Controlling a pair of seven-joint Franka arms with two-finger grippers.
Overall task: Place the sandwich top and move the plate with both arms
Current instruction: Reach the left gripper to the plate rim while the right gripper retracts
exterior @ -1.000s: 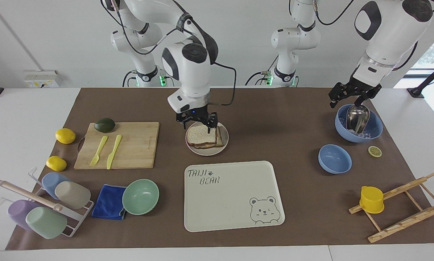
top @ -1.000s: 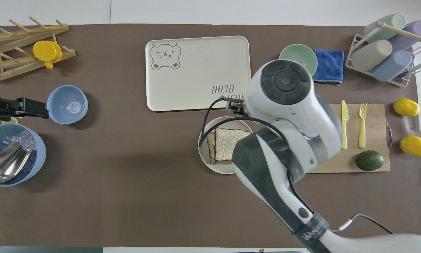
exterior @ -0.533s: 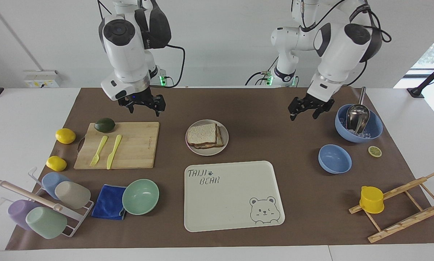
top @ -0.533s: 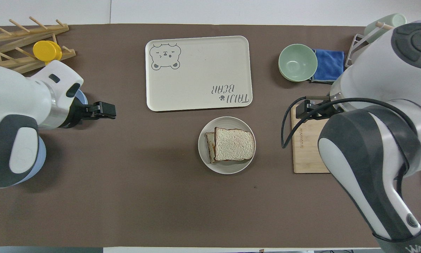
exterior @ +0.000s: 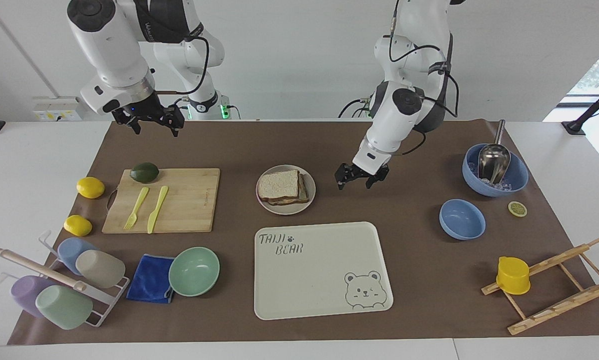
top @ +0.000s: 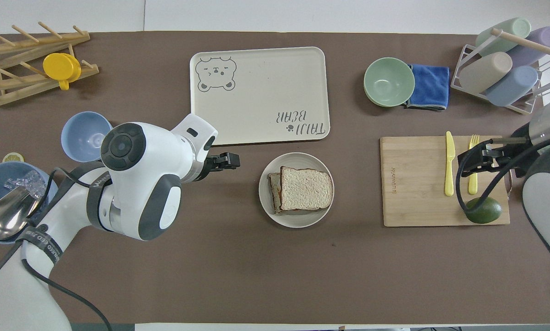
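At the robots' backs stands a plain white wall (exterior: 304, 60) with a white socket box (exterior: 57, 108) low on it and a bright window (exterior: 597, 70) at the left arm's end. The white worktop (exterior: 29, 165) is covered almost edge to edge by a flat brown mat (exterior: 379, 140). Take the small round off-white plate (exterior: 309, 192) as the dial's centre, twelve pointing straight away from the robots and three toward the right arm's end. The sandwich top (exterior: 278, 185), a pale speckled slice with brown crust, lies on that plate, set a little askew on the lower slice (top: 274, 186), which peeks out at nine. The left gripper (exterior: 359, 177) hangs low over bare mat just beside the plate at nine, fingers spread and holding nothing. The right gripper (exterior: 149, 122) is raised high over the right arm's end, likewise spread and empty. At three lies a rectangular wooden cutting board (exterior: 194, 200) bearing a dark green avocado (exterior: 144, 172), a yellow-green plastic fork (exterior: 136, 208) and a matching knife (exterior: 157, 208); two yellow lemons (exterior: 90, 187) sit just off its end. At nine, well apart, a large blue bowl (exterior: 517, 182) holds ice and a metal scoop (exterior: 493, 160); a smaller blue bowl (exterior: 462, 219) and a lemon slice (exterior: 517, 208) lie at ten. At twelve is the cream bear-printed rectangular tray (exterior: 319, 280), bare. At two are a mint-green bowl (exterior: 194, 271) touching a folded blue cloth (exterior: 150, 278), then a white wire rack of pastel cups (exterior: 54, 285). At ten, farthest, a wooden peg rack (exterior: 554, 285) carries a yellow cup (exterior: 513, 275).
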